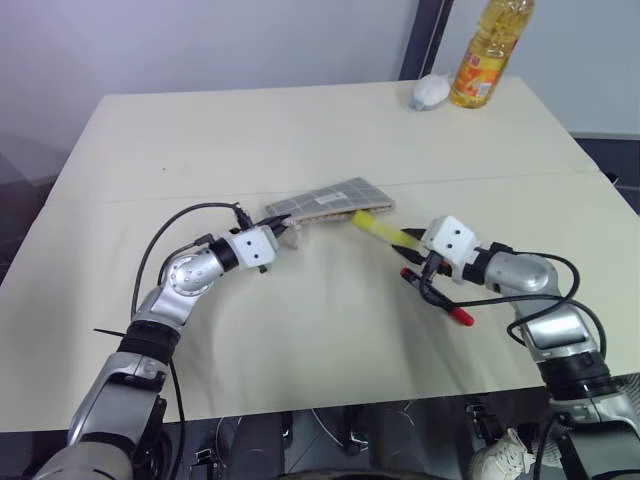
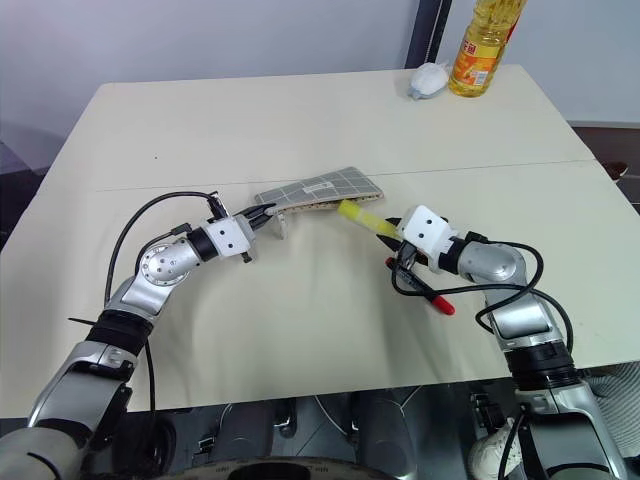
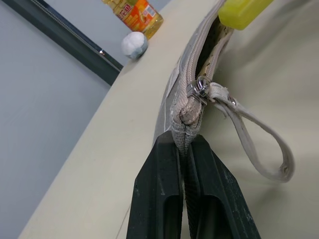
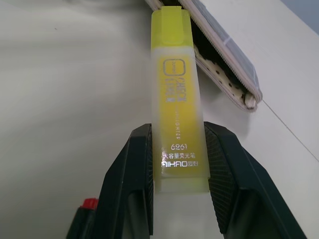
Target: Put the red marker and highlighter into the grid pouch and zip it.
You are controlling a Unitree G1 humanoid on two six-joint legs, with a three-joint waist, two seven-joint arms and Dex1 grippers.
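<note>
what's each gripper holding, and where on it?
Left gripper: grid pouch, pinched at its zipper-end corner. Right gripper: highlighter, gripped at its rear end.

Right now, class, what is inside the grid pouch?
The grid pouch gapes open along its zipper, showing only dotted lining. The highlighter, held in the right fingers, has its tip at the opening. Deeper inside is hidden. The red marker lies on the table.

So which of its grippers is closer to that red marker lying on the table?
The right. The right gripper, shut on the highlighter, hovers right beside the red marker. The left gripper is across the table, pinching the grid pouch at its end.
</note>
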